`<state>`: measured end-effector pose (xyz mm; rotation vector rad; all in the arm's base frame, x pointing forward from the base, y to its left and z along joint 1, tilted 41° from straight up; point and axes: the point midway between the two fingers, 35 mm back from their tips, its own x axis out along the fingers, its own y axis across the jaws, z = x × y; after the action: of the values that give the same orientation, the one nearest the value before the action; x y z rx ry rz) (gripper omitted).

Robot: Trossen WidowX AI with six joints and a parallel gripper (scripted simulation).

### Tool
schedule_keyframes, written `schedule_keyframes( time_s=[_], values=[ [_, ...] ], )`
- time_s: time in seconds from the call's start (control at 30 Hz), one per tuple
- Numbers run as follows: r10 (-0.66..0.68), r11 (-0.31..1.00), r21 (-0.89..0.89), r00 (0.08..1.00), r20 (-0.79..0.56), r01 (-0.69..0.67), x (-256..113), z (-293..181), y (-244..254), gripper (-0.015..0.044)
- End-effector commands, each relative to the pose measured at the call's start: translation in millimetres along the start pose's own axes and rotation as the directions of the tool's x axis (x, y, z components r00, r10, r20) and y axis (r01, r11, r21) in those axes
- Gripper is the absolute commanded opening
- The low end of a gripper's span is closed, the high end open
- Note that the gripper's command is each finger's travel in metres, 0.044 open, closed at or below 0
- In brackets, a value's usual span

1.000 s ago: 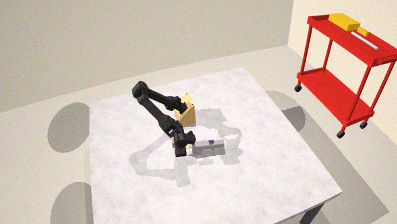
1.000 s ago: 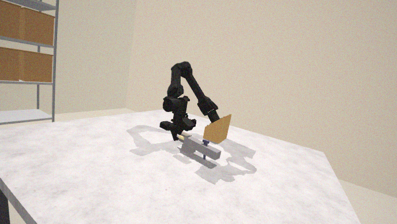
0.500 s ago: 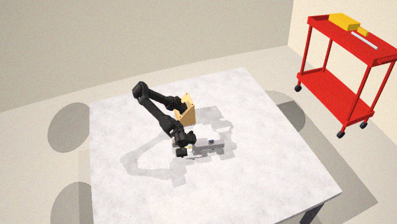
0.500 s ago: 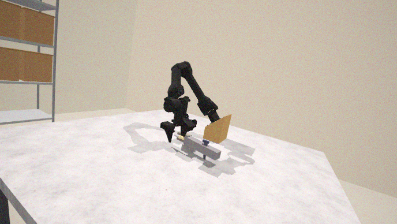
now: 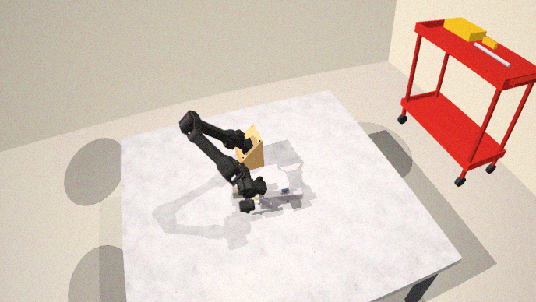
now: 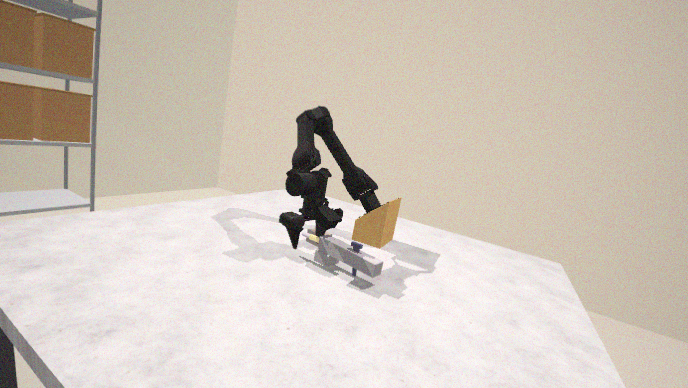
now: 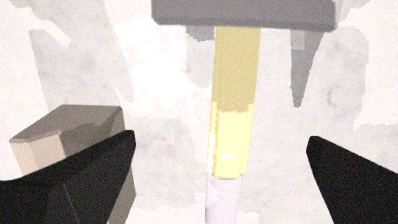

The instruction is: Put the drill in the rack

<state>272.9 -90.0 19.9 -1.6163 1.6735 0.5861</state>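
The drill point(image 5: 255, 198) point(image 6: 313, 238) point(image 7: 233, 135), a rod with a yellow length and a pale lilac end, sticks out from the end of the long grey block point(image 5: 293, 196) point(image 6: 371, 266) point(image 7: 245, 14). How much of it is inside is hidden. The dark blue key point(image 5: 285, 191) point(image 6: 356, 246) stands in the block's top, toward its far end from the drill. My gripper point(image 5: 253, 198) point(image 6: 307, 241) point(image 7: 221, 141) is wide open and empty, its fingers on either side of the drill, apart from it. A brownish block, perhaps the rack point(image 5: 235, 191) point(image 7: 92, 120), is partly behind the left finger in the wrist view.
The tan angled bracket point(image 5: 255, 156) point(image 6: 380, 225) stands around the arm's base, behind the grey block. The white marbled table point(image 5: 331, 241) point(image 6: 225, 320) bears everything. A red cart point(image 5: 460, 136) and a shelf with brown boxes point(image 6: 65, 117) stand away from the table.
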Motion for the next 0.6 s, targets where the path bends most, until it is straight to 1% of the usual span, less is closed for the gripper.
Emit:
schedule_keyframes(
  time_s=[0.0,0.27,0.57],
  values=[
    [0.001,1.0,0.002,1.0,-0.001,-0.001,1.2,2.5,0.2,0.044],
    [0.001,1.0,0.002,1.0,-0.001,-0.001,2.7,5.8,0.3,0.044],
    [-0.001,1.0,0.001,1.0,-0.002,0.001,1.5,3.7,-0.3,0.0204]
  ],
)
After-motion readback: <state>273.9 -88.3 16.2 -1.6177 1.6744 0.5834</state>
